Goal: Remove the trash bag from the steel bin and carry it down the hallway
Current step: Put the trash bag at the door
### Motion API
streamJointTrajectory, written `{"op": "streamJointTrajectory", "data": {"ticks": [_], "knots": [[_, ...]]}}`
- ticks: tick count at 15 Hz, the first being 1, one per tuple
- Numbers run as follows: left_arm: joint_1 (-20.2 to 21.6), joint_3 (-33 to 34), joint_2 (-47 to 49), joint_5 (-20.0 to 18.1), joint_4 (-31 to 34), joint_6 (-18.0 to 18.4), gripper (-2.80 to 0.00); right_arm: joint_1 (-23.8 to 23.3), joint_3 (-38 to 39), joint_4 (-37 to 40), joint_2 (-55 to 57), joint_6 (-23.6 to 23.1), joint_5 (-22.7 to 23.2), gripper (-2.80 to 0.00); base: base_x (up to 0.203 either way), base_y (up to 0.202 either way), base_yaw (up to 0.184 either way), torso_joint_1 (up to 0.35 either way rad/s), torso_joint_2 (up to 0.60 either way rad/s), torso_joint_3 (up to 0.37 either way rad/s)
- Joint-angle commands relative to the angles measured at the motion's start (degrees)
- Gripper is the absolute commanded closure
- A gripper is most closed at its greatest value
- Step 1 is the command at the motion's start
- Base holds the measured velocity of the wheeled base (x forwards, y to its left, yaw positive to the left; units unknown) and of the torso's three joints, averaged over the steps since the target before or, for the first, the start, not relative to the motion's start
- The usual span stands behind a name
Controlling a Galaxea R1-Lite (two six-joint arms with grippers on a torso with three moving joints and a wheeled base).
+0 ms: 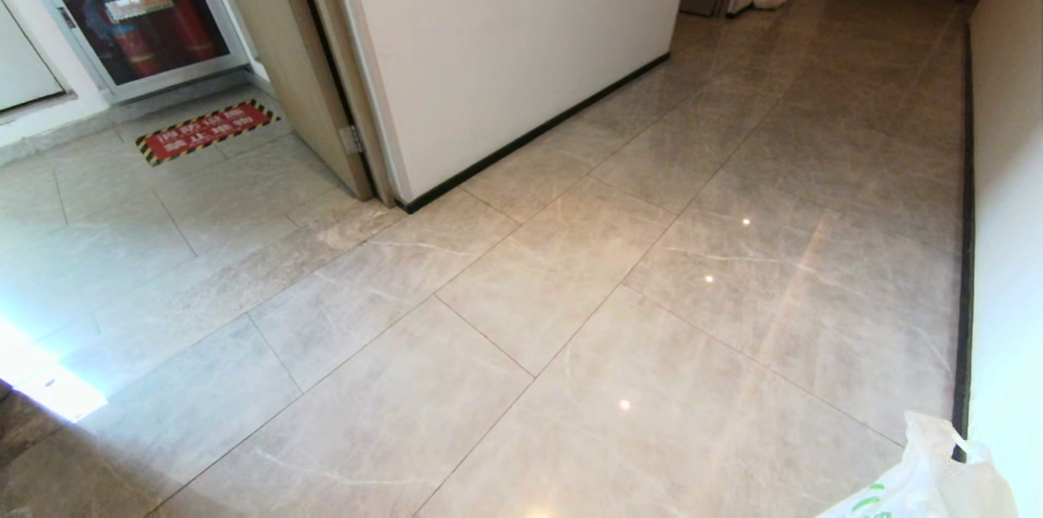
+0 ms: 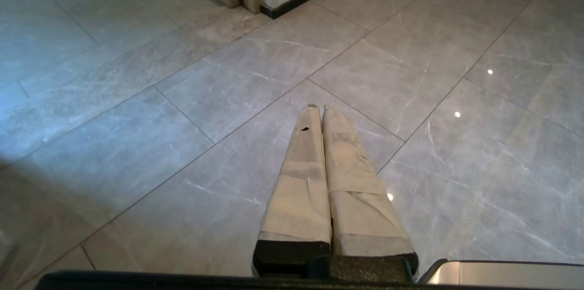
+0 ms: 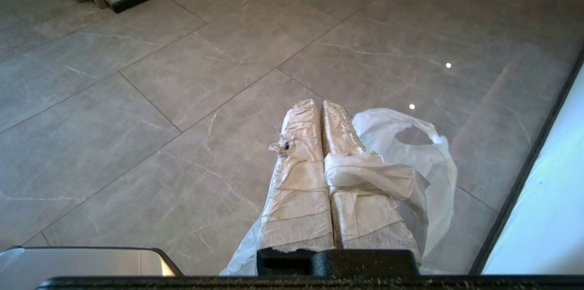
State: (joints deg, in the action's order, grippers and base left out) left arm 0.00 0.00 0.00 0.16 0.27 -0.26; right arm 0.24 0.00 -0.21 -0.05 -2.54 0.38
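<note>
You are looking down a tiled hallway floor [image 1: 570, 298]; the steel bin is showing in none of the views, so the removal step is reading as done. Your right tool [image 3: 319, 105] is pressing its taped fingers [image 3: 301, 180] fully together on the trash bag [image 3: 401, 176], with white film pinched between them and one loop handle hanging free beside them. In the head view the same bag [image 1: 921, 477] is showing at the lower right corner, just beside the right wall [image 1: 1010, 217]. Your left tool [image 2: 319, 107] is sitting closed and holding nothing, pointing out over bare tile. Judgement: the carry is what is remaining, with open hallway lying ahead and the far end well apart.
</note>
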Motion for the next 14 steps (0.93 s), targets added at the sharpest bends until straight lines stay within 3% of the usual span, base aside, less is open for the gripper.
{"op": "streamJointTrajectory", "data": {"ticks": [1,14], "knots": [[0.00,0.00,0.00,0.02,0.00,0.00,0.00,0.02,0.00,-0.06,0.05,-0.10,0.06,0.00,0.000,0.000,0.000,0.007,0.01,-0.194],[0.00,0.00,0.00,0.02,0.00,0.00,0.00,0.02,0.00,-0.06,0.14,-0.01,-0.02,0.00,0.000,0.000,0.000,0.001,0.00,-0.191]]}}
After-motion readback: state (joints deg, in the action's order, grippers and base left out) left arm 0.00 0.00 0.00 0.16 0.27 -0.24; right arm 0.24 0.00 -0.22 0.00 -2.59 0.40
